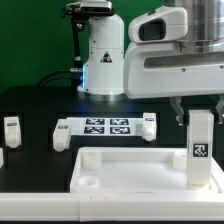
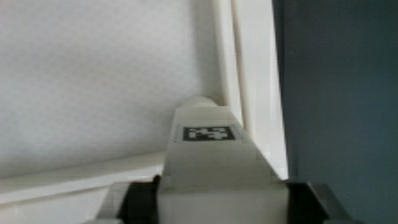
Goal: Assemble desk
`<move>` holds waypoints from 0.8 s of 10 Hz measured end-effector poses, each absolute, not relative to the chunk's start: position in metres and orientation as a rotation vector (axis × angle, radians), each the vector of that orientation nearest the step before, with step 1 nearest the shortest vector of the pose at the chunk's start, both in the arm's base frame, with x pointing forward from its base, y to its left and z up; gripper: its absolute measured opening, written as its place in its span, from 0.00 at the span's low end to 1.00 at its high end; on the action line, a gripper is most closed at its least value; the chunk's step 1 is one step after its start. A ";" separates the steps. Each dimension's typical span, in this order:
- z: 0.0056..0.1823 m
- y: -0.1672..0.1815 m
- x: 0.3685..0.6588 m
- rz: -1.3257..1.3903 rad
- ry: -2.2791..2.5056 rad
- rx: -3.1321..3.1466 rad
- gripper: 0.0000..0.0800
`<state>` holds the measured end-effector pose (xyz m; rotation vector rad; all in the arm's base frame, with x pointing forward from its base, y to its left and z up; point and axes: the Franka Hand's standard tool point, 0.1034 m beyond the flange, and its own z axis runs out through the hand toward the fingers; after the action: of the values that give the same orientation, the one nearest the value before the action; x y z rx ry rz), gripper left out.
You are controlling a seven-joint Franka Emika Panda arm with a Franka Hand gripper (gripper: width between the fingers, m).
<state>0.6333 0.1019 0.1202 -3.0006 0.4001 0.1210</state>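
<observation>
The white desk panel (image 1: 140, 170) lies flat at the front of the black table, rim up, with a round hole at its near-left corner. My gripper (image 1: 199, 108) is shut on a white square leg (image 1: 200, 148) that stands upright over the panel's right corner, its black-and-white tag facing the camera. In the wrist view the leg (image 2: 217, 155) runs down from between my fingers (image 2: 146, 200) to the panel's corner rim (image 2: 249, 90). Two more legs lie on the table at the exterior view's left: one (image 1: 12, 127) far left, one (image 1: 62, 133) nearer the middle.
The marker board (image 1: 107, 126) lies behind the panel, with another white leg (image 1: 149, 125) at its right end. The robot base (image 1: 103, 60) stands at the back. The bare black tabletop shows beside the panel in the wrist view (image 2: 338, 90).
</observation>
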 end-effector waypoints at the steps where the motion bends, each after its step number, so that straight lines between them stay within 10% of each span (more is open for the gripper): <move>1: 0.120 0.103 0.634 0.125 0.560 -2.979 0.36; 8: 0.118 0.111 0.640 0.101 1.788 -2.390 0.38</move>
<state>0.6399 0.1115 0.1181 -2.3898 1.7876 0.1006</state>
